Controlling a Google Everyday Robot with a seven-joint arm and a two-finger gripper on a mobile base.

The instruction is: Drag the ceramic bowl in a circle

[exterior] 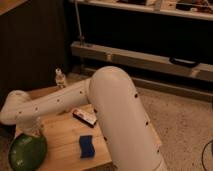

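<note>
Counts: 1 ceramic bowl (26, 152), 1 blue sponge (86, 146), 1 small bottle (60, 78), 1 dark flat packet (84, 116), 1 wooden table (61, 136), 1 white arm (117, 107).

- Bowl: green, glossy, at the lower left corner of the frame, above the table's left corner. Its lower rim runs into the frame bottom.
- Gripper (33, 131): lower left, hanging from the arm's wrist end straight down onto the bowl's upper right rim. Looks in contact with the rim, but whether it's apart, together or clamped on the bowl: cannot tell, it's dim and smeared there.
- Sponge: lower centre-left, right of the bowl, well apart from it.
- Packet: just above the sponge, partly tucked under the arm's edge, with a red and white patch on it. The label is unreadable.
- Bottle: at the table's far edge, left of centre, just above the forearm, with a pale cap. Contents not legible.
- Arm: fills centre to bottom, forearm reaches left. It hides the middle and right of the table.

Background: long metal rail (150, 60) across upper centre, speckled floor (185, 120) at right, dark cable (206, 150) cut off at the right edge.
</note>
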